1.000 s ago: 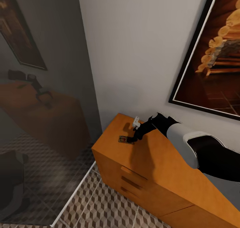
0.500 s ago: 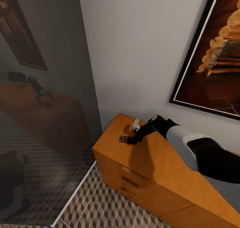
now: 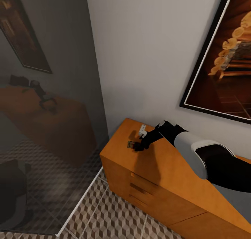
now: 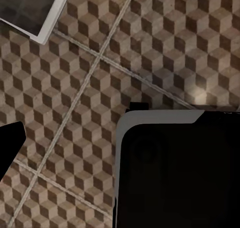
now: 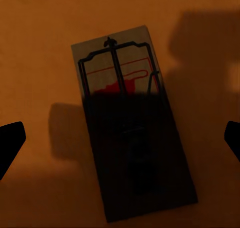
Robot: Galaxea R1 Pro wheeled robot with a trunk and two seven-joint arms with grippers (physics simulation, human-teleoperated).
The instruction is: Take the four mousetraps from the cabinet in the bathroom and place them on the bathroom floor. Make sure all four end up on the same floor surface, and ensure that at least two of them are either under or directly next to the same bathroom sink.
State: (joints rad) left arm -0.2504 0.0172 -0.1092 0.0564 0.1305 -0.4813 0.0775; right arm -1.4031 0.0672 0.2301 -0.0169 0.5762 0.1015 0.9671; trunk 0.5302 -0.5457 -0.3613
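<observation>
Right gripper (image 3: 138, 148) open, fingers spread wide either side of a mousetrap (image 5: 131, 133) lying flat on the cabinet (image 3: 167, 176) top near its corner. Left gripper over patterned bathroom floor (image 4: 75, 88), state unclear

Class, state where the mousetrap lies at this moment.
In the head view the mousetrap lies flat on top of the cabinet, near its left end, right below the right gripper.
</observation>
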